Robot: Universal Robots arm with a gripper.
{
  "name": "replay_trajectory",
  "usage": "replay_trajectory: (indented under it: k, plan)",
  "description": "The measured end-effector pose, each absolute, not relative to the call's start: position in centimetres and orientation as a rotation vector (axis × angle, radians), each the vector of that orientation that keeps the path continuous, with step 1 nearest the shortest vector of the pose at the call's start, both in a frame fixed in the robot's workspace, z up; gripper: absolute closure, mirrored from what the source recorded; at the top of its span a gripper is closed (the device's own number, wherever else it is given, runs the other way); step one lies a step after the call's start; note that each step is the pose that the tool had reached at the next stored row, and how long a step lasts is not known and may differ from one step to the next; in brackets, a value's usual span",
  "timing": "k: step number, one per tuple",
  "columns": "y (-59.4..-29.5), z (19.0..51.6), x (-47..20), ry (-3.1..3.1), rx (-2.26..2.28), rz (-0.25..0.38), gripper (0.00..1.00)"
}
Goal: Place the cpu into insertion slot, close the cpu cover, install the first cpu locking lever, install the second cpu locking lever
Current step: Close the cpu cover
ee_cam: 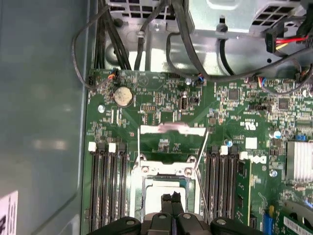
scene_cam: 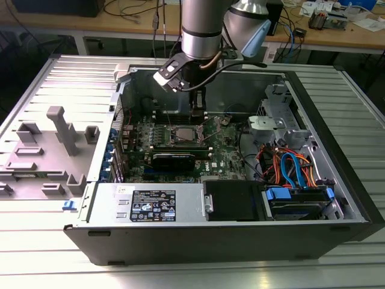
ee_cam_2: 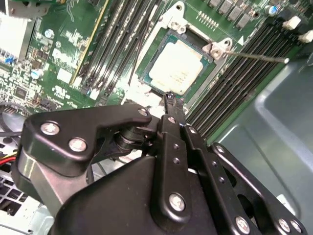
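Ribbed metal table — wooden workbench behind.

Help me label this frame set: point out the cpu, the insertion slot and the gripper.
cpu [ee_cam_2: 175, 66]: second wrist view, middle of its silver top.
insertion slot [ee_cam_2: 156, 49]: second wrist view, frame edge alongside the cpu.
gripper [ee_cam: 171, 198]: first wrist view, midway between its fingertips.

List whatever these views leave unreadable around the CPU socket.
Second wrist view: the tool covers one corner of the cpu and the insertion slot beside it; whether they touch cannot be judged.
First wrist view: the tool and the picture's edge cut off part of the insertion slot.
Exterior view: the insertion slot is too small to show whether the cpu lies in it.
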State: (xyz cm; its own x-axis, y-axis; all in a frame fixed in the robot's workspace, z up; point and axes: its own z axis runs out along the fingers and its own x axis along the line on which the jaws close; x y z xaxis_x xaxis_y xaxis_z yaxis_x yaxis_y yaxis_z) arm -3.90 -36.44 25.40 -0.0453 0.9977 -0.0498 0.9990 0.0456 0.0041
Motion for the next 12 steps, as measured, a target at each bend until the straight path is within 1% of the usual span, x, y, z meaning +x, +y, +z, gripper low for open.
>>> replay_trajectory:
  k: [12]
  plan:
    - [-36.44, 26.01, -2.81, 2.243, 2.143, -0.049, 0.89]
